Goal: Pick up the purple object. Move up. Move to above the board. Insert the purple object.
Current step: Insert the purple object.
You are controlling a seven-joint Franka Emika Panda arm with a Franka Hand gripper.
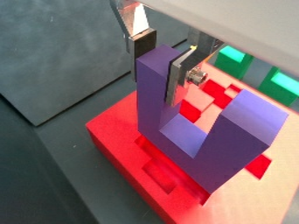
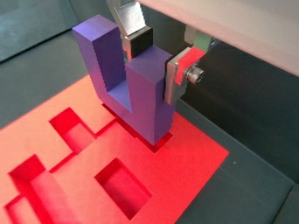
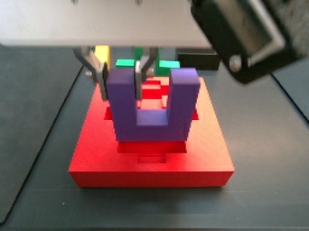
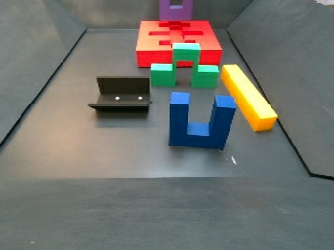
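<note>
Clamped on one prong of the purple object [image 2: 138, 83], the end effector [image 2: 158, 59] holds it upright over the board [image 2: 176, 179], lower bar down at a recessed cutout. My guess: a slight offset or tilt could catch the bar on a cutout edge, jamming it or twisting it between the pads. Those cutouts look empty; in a side view, a green block stands on the desk [image 4: 117, 156] just beside the board.
</note>
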